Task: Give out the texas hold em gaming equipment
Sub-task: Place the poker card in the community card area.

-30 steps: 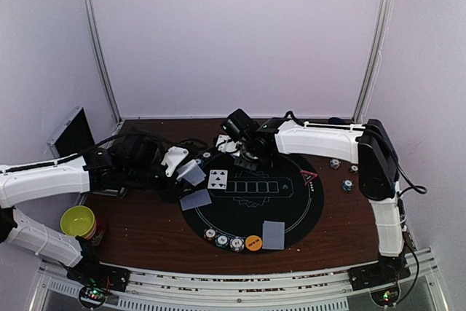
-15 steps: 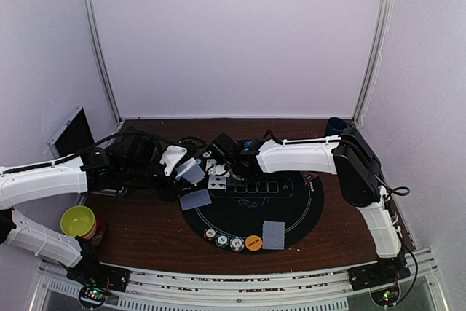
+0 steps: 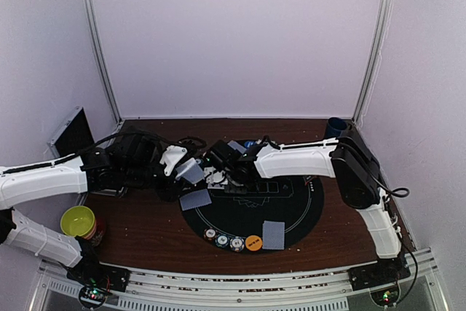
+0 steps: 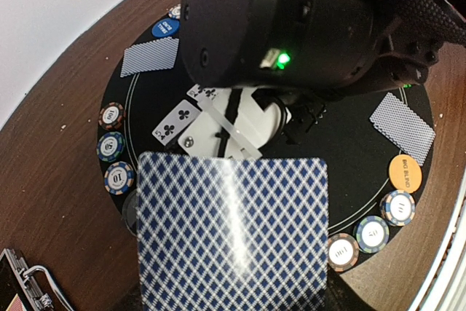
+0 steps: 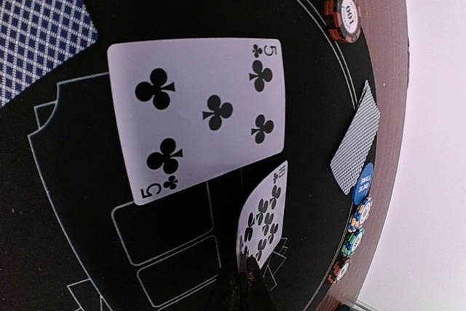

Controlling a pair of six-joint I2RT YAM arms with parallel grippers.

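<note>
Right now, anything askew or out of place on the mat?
The five of clubs lies face up, skewed against the printed card boxes on the black mat, overlapping outlines rather than filling one. The ten of clubs is tilted too, pinched in the right claw.

Overhead: you get soft, even light. The white walls (image 3: 233, 34) are bright, while the dark table (image 3: 145, 231) and black mat (image 3: 298, 209) swallow detail (the whole picture is slightly soft).

Left wrist: your nearest card (image 4: 233, 231) is clear, with a pale glare streak down its back. A green lamp (image 4: 279, 57) glows above it.

Right wrist: the five of clubs (image 5: 200, 118) is bright and sharp. The mat's lines bend toward the edges, and the bottom edge is dark and unfocused.
</note>
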